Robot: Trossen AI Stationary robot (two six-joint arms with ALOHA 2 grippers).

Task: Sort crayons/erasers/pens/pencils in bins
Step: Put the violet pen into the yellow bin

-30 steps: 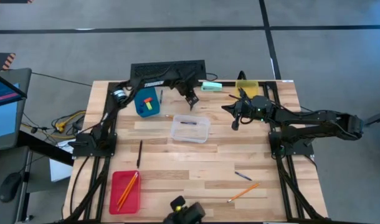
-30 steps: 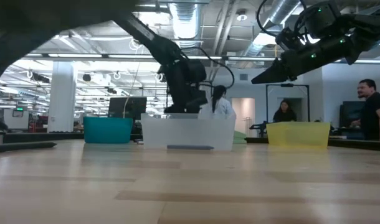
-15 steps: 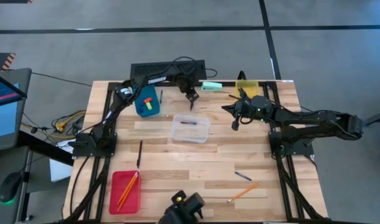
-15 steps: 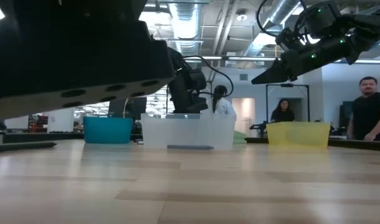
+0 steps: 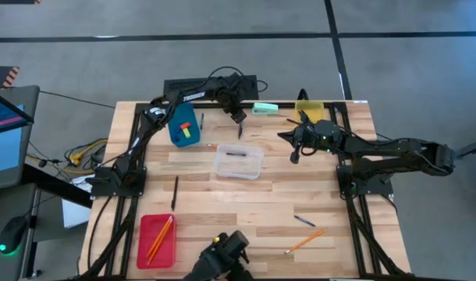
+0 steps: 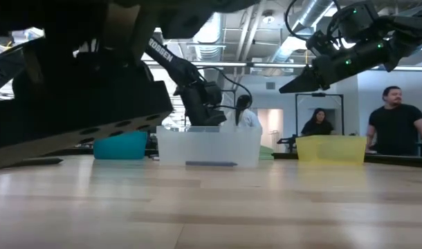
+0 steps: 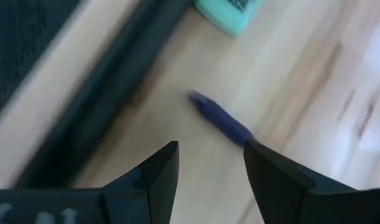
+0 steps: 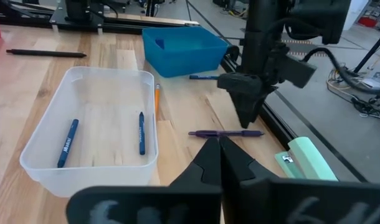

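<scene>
Two open left fingers (image 7: 209,168) have moved toward the desk's (image 5: 246,203) far edge, above a thin blue pen (image 7: 222,120); my right fingers (image 8: 218,155) stay closed.

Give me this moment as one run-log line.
left end effector: open, over blue pen near mint-green object | right end effector: shut, empty, waiting | clear bin: two pens
</scene>
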